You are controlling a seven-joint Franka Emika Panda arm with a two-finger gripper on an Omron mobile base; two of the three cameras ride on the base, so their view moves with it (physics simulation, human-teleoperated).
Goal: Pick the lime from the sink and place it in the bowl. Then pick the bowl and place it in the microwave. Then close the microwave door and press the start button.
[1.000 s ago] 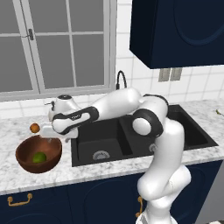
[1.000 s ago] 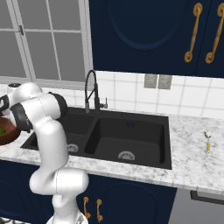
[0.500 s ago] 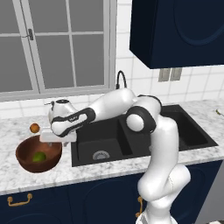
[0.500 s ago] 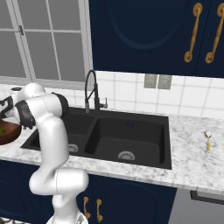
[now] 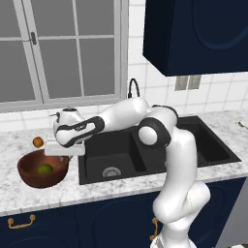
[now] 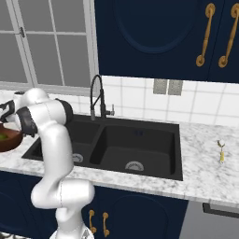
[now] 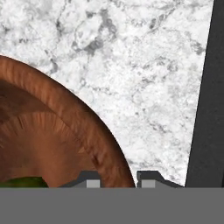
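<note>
The claw [image 7: 117, 183] straddles the bowl's [image 5: 30, 173] rim on the sink [image 5: 203, 145] side, one tip inside, one outside, pinched onto the wall. The lime [image 5: 45, 168] lies in the bowl's bottom (a green sliver in the hand view). An orange [image 5: 38, 142] sits just behind the bowl on the counter [image 5: 38, 193].

Look to the far left edge and you find the gripper [image 6: 3, 120], dark and partly cut off, with the reddish-brown bowl [image 6: 9, 141] directly beneath it and a sliver of green lime [image 6: 3, 137] inside; you cannot tell how its jaws stand. Behind the hand, toward the arm's elbow, lies the black sink [image 6: 116, 149], its arched faucet [image 6: 97, 95] well apart from the gripper on the marble counter [image 6: 205, 172]
</note>
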